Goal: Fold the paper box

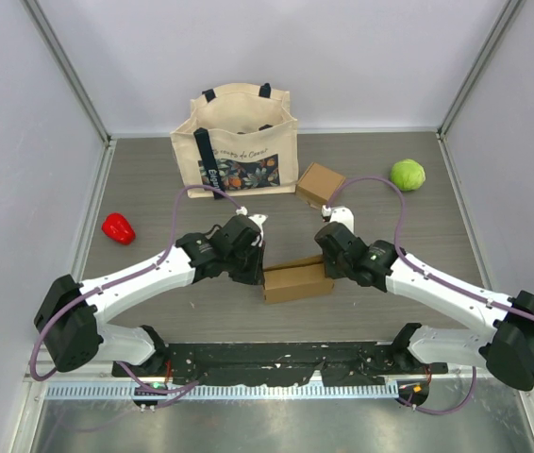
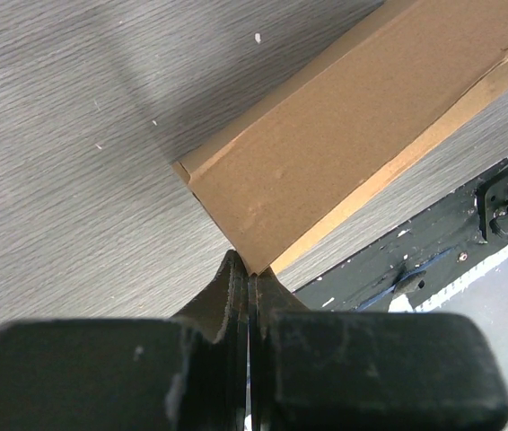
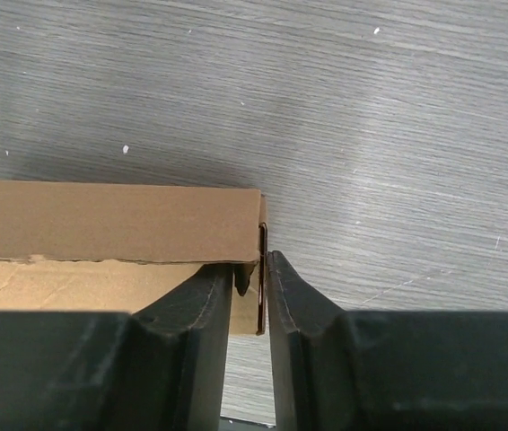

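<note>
Where the box is: up above the table [image 1: 154, 189] near the arm bases, set crosswise between my two wrists, well in front of the bag.
Bag: a cream tote [image 1: 248, 165] with dark handles and a flower print stands upright at the back. Its mouth is open, but the inside is in shade and I can't tell what it holds.
Carton: a small brown carton [image 1: 320, 183] sits closed just right of the bag.
Box look: the box [image 1: 297, 280] is plain brown card, long and low. From my right wrist I see one long panel above a paler one, with a rough seam line between them. From my left wrist I see a broad face with a lighter strip along its edge.
Left fingers: my left fingers [image 2: 223, 301] are clenched tight together, their tips right at the box's near corner. Whether any card is pinched there, I can't tell.
Right fingers: my right fingers [image 3: 294, 292] are parted by a narrow gap at the box's end. A thin end flap stands edge-on in that gap, not squeezed.
Loose things: a red pepper [image 1: 118, 227] lies at far left and a green ball [image 1: 408, 175] at back right.
</note>
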Tool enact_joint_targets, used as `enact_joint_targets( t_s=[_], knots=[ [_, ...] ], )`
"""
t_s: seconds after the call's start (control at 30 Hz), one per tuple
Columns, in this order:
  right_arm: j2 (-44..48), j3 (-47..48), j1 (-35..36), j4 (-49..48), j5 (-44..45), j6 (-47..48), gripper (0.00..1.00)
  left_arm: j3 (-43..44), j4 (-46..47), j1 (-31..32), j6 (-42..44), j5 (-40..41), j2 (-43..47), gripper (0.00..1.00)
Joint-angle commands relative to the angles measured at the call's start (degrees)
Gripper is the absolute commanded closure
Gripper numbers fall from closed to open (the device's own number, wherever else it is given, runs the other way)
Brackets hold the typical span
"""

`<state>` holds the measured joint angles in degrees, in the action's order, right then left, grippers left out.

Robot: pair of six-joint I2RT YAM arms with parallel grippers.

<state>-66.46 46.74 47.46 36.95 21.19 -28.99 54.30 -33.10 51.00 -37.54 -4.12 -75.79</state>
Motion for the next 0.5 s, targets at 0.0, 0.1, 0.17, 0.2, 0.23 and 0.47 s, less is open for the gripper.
enact_joint_targets(
  t_s=[0.0,0.1,0.17,0.2,0.23,0.47],
  knots=[
    [1.5,-1.74,0.09,-0.91,-0.09,-1.51,0.76,-1.22,-0.82,0.41,-0.52,-0.01,-0.85,1.0],
    [2.03,-2.36,0.17,-1.0,0.52,-1.24,0.78,-1.22,-0.82,0.5,-0.69,0.08,-0.5,1.0],
    [1.86,-2.1,0.09,-0.39,1.4,-0.98,0.78,-1.39,-0.74,0.68,-0.69,0.25,-0.41,1.0],
    [1.68,-1.74,0.09,0.22,1.57,-0.72,0.78,-1.39,-0.74,0.76,-0.78,0.08,-0.5,1.0],
    [1.07,-1.48,0.09,0.66,1.92,-0.45,0.78,-1.39,-0.74,0.85,-0.78,0.08,-0.5,1.0],
    [4.58,-1.74,0.09,0.58,4.12,-3.35,0.8,-1.31,-0.56,1.12,-0.96,0.16,-0.59,1.0]
  ],
)
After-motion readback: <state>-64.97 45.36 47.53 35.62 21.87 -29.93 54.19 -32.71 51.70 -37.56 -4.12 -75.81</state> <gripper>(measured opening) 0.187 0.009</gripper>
